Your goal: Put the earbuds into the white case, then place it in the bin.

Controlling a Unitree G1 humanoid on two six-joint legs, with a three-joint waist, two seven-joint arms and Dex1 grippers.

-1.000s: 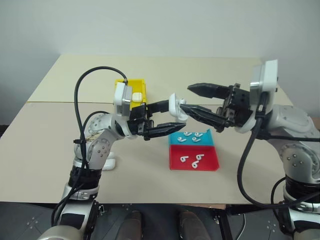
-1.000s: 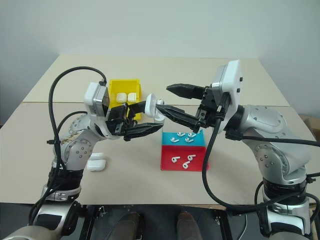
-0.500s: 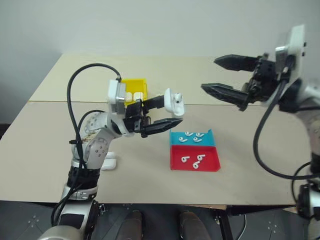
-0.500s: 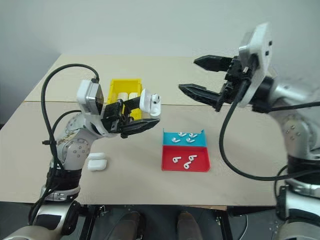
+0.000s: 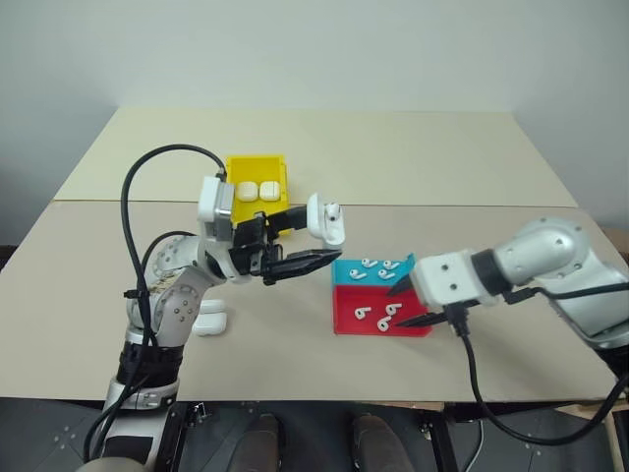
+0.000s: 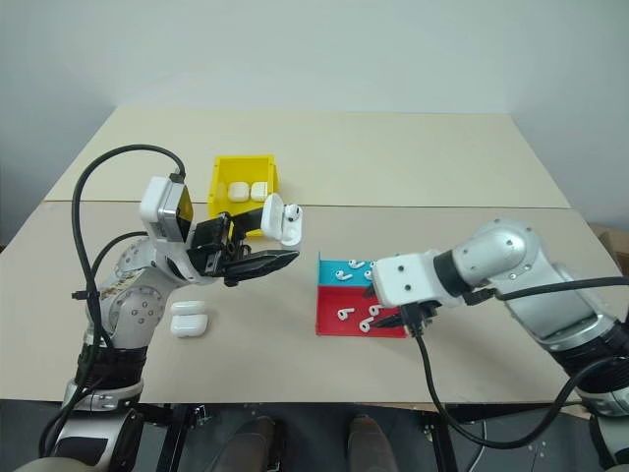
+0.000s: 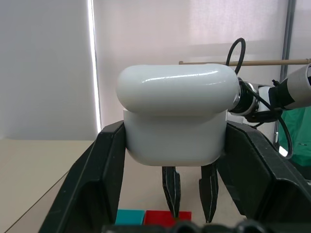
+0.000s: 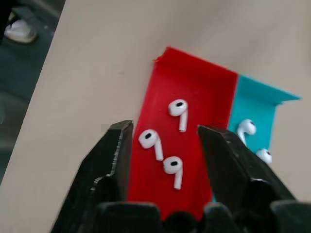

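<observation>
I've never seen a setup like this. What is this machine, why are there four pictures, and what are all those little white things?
It is a two-armed robot; each arm ends in a gripper of two black fingers. Two pictures come from cameras in its head, looking down on the table. The other two come from cameras on its wrists, looking along the fingers. The left gripper is shut on a white case with its lid open, held above the table. The right gripper hangs open over the red half of a small red-and-blue tray holding loose earbuds. Two more cases lie in the yellow bin, and one spare case lies on the table.
</observation>
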